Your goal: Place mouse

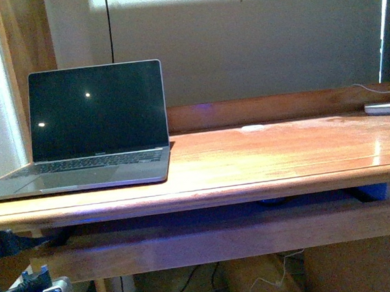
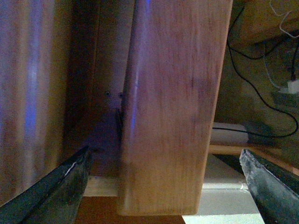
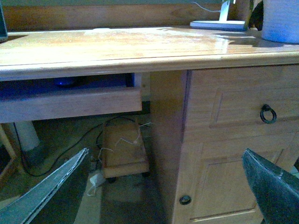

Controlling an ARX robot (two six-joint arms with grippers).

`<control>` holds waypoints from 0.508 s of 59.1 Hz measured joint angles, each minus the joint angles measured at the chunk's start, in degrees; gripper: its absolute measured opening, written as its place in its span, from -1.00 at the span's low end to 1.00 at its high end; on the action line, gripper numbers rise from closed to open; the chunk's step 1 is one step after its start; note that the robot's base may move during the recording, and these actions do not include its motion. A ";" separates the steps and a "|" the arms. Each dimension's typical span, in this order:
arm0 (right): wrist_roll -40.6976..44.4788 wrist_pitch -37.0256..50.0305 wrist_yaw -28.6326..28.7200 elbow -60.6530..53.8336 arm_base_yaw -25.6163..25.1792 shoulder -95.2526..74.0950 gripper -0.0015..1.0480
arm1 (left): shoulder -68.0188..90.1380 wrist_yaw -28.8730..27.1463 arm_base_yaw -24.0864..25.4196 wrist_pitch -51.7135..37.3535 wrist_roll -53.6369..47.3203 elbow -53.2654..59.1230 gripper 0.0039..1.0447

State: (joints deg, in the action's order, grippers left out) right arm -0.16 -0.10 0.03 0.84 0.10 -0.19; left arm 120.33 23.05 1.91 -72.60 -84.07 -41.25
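Note:
A small dark domed shape, the mouse as far as I can tell, lies in the pull-out tray under the desktop; in the front view only its dark top peeks out below the desk edge. My left gripper is open, low beside a wooden desk leg that fills the space ahead of its jaws. My right gripper is open too, below desk height, facing the cabinet door. Neither holds anything.
An open laptop with a dark screen stands on the wooden desk at the left. A small white disc lies at the back, a white stand base at the right. Cables and a wooden box lie underneath.

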 joint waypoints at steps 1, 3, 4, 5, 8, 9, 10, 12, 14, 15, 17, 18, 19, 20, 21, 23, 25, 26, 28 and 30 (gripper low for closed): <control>0.00 0.00 0.00 0.00 0.00 0.00 0.86 | 0.20 0.13 0.09 0.13 -0.13 -0.24 0.86; 0.00 0.00 0.00 0.00 0.00 0.00 0.86 | 0.94 0.66 0.31 0.46 -0.52 -1.01 0.86; 0.00 0.00 0.00 0.00 0.00 0.00 0.86 | 1.38 0.98 0.44 0.66 -0.68 -1.46 0.86; 0.00 0.00 0.00 0.00 0.00 0.00 0.86 | 1.64 1.11 0.50 0.72 -0.79 -1.68 0.86; 0.00 0.00 0.02 0.00 0.00 0.00 0.86 | 2.82 1.66 0.81 1.25 -1.44 -2.91 0.86; 0.00 0.00 0.00 0.00 0.00 0.00 0.86 | 2.99 1.70 0.87 1.33 -1.49 -3.08 0.86; 0.00 0.00 0.00 0.00 0.00 0.00 0.86 | 3.43 1.88 0.96 1.51 -1.75 -3.50 0.86; 0.00 0.00 0.00 0.00 0.00 0.00 0.86 | 3.96 2.40 1.18 1.51 -2.25 -4.09 0.86; 0.00 0.00 0.00 0.00 0.00 0.00 0.86 | 4.39 2.86 1.36 1.57 -2.49 -4.68 0.86; 0.00 0.00 0.00 0.00 0.00 0.00 0.86 | 4.66 2.93 1.44 1.70 -2.69 -5.01 0.86; 0.00 0.00 0.02 0.00 0.00 0.00 0.86 | 5.03 3.23 1.49 1.77 -3.04 -5.44 0.86; 0.00 0.00 0.00 0.00 0.00 0.00 0.86 | 5.16 3.41 1.49 1.81 -3.17 -5.60 0.86; 0.00 0.00 0.00 0.00 0.00 0.00 0.86 | 5.38 3.69 1.53 1.92 -3.37 -5.90 0.86; 0.00 0.00 0.00 0.00 0.00 0.00 0.86 | 5.46 3.87 1.57 1.99 -3.45 -6.05 0.86; 0.00 0.00 0.00 0.00 0.00 0.00 0.86 | 5.66 4.17 1.64 2.10 -3.67 -6.32 0.86; 0.00 0.00 0.00 0.00 0.00 0.00 0.86 | 5.88 4.52 1.73 2.19 -4.02 -6.64 0.86; 0.00 0.00 0.00 0.00 0.00 0.00 0.86 | 6.14 4.98 1.84 2.29 -4.55 -6.95 0.86; 0.00 0.00 0.00 0.00 0.00 0.00 0.86 | 6.32 5.31 1.92 2.38 -4.76 -7.10 0.86; 0.00 0.00 0.02 0.00 0.00 0.00 0.86 | 6.45 5.75 2.05 2.51 -5.35 -7.32 0.86; 0.00 0.00 0.00 0.00 0.00 0.00 0.86 | 6.56 5.99 2.16 2.69 -5.75 -7.43 0.86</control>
State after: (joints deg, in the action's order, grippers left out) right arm -0.16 -0.10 0.03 0.84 0.10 -0.19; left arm 126.89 29.04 4.08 -69.91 -89.82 -48.69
